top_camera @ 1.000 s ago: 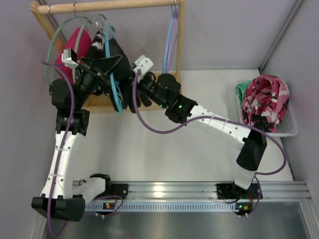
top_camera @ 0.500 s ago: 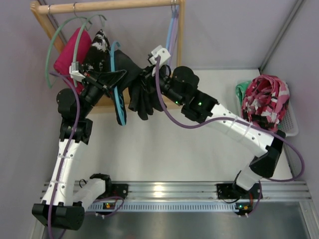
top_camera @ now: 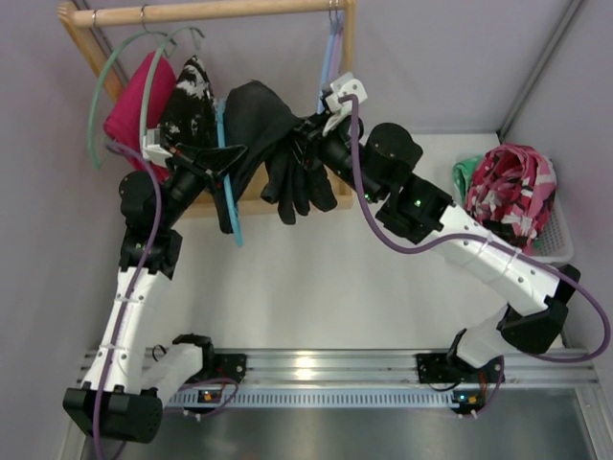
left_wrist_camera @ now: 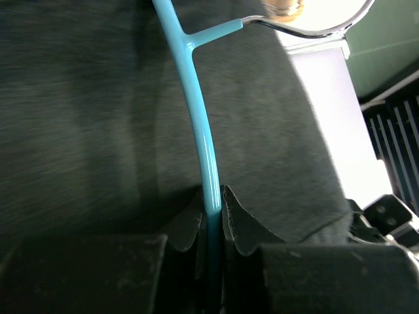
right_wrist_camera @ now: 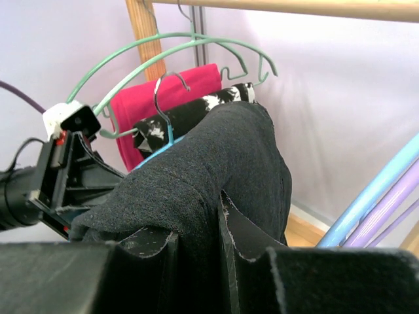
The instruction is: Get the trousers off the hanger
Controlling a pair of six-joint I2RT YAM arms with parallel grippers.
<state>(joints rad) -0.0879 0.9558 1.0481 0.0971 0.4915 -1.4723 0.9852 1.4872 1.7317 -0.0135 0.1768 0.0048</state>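
The left gripper [left_wrist_camera: 211, 208] is pinched tight on the teal hanger [left_wrist_camera: 195, 111], whose bar runs up from between its fingers. The right gripper [right_wrist_camera: 198, 226] is clamped on a fold of the black trousers [right_wrist_camera: 222, 150], which bunch just ahead of its fingers.

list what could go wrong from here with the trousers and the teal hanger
1. The left gripper pinches only the thin hanger; a sideways pull may twist it loose.
2. The right gripper holds one fold of the trousers, which might slip out.
3. The patterned garment hangs right beside them and could get dragged along.
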